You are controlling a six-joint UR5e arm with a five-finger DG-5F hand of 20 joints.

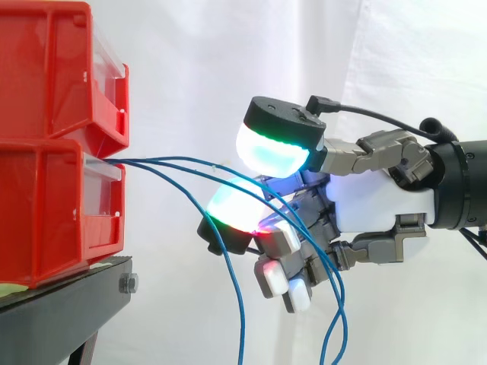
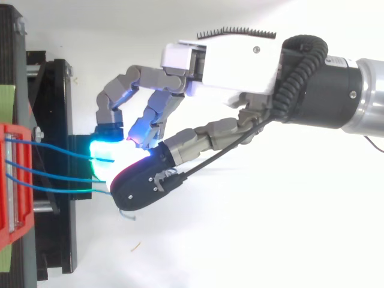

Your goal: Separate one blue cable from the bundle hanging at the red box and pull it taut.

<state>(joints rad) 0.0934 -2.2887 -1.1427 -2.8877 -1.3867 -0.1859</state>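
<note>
1. Side view: the hand [image 1: 380,201] is curled round the blue cables [image 1: 175,166], not released. The cables leave the front of the lower red bin [image 1: 46,213] and run rt between the upper and lower glowing pads [image 1: 270,148]. They then drape over the curled fingers [image 1: 283,268] and hang down.
2. Same view: you can see a gap betw. the two pads. I'd call it a loose hook, not a firm pinch. If you pull like this, the cable could slide through w/o going taut. The runs sag for now.
3. Same view: more than one strand crosses the hand. If you pull back now, you'll prob. drag several strands, not one. Another strand [image 1: 237,304] drops just beside the lower pad and could snag.
4. Top view: three strands [image 2: 60,174] run from the red bin [image 2: 15,180] into the glow under the hand [image 2: 228,66], closing up near the pads. I can't tell which strand is really caught, so check before you pull.
5. Top view: the cable anchoring inside the bin is hidden. A hard tug might shift the bin on the black stand [image 2: 60,240] or yank a strand loose.
</note>
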